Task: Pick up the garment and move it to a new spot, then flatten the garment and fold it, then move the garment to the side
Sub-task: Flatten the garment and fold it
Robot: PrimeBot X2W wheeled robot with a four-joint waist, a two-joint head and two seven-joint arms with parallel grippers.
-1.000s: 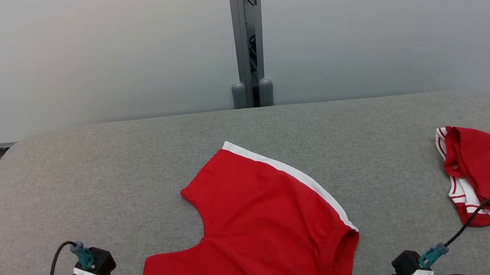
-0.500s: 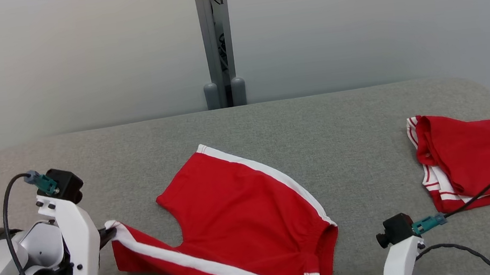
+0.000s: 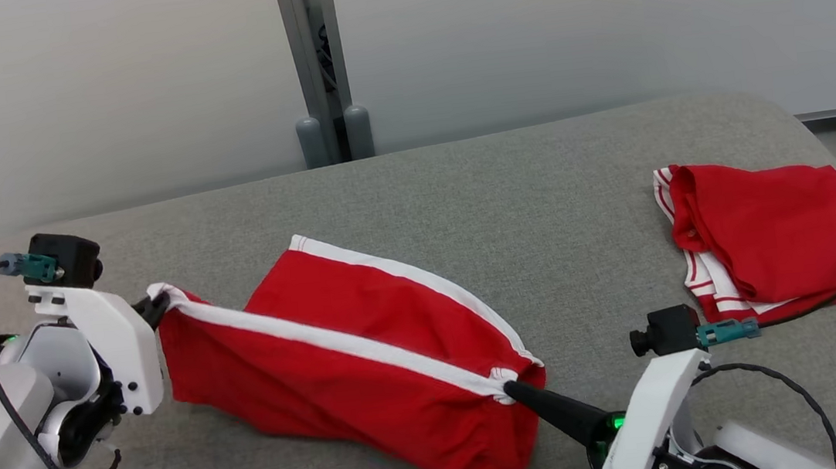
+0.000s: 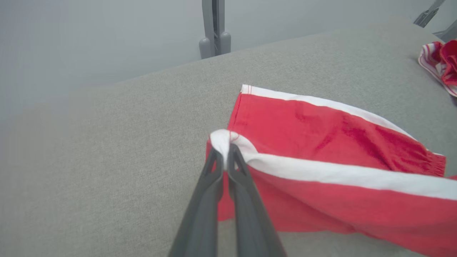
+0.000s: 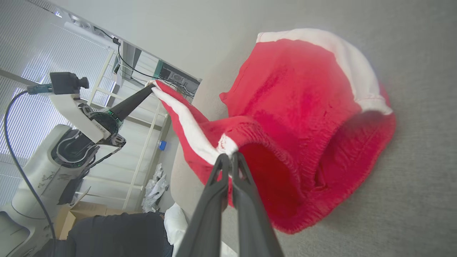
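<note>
The left pincer [image 3: 152, 306] is clamped on one white-trimmed corner of the red garment [image 3: 339, 367], and the right pincer [image 3: 512, 390] on the other. The garment is stretched between them, its lower part resting on the grey surface [image 3: 461, 199].

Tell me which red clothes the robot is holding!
Find the big grey table. Of two red garments there, pick the red shorts in the middle, not the folded one at the right. They alone are stretched between the robot's dark fingers by their white stripe.
</note>
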